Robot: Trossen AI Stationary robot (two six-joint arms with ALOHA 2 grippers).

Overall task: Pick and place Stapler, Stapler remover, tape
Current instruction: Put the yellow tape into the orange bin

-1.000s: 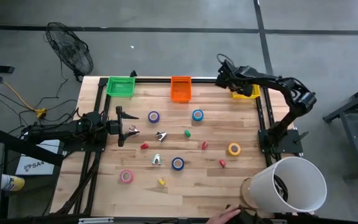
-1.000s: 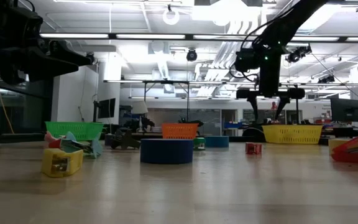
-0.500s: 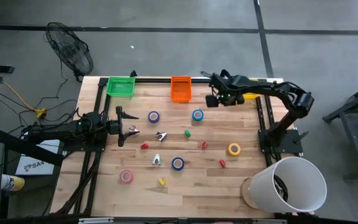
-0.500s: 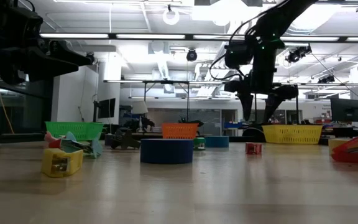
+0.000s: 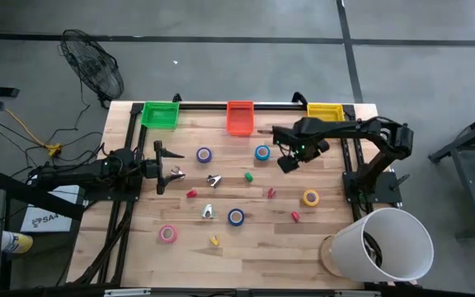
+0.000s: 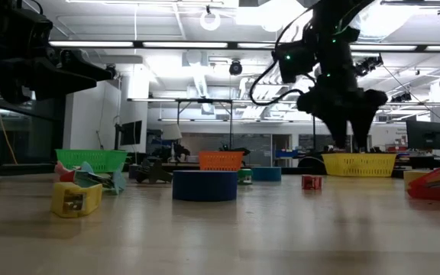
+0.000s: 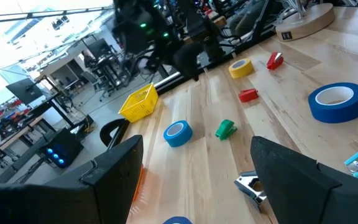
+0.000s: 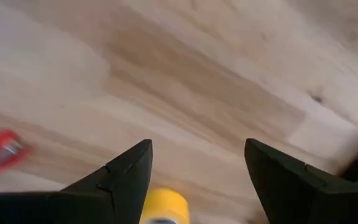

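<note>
Right pincer [image 5: 286, 163] hangs over the worktop [image 5: 262, 239] beside a blue tape roll [image 5: 261, 153], fingers apart and empty, left pincer [image 5: 162, 171] spread too.

A grey concrete floor [image 5: 221, 58], crossed by dark seams, is seen around the wooden table [image 5: 246, 239]. A black fan [image 5: 93, 70] is placed on the floor beyond the table's far left corner, and a yellow cable [image 5: 23, 128] is laid nearby. A large white bucket [image 5: 390, 246] is set at the near right corner of the table. Across the table, a wide hall is seen, lit by long ceiling lights [image 6: 166, 44] and crossed by pipes under the ceiling [image 6: 205, 76]. Desks and dark screens [image 6: 422, 136] are seen far behind
</note>
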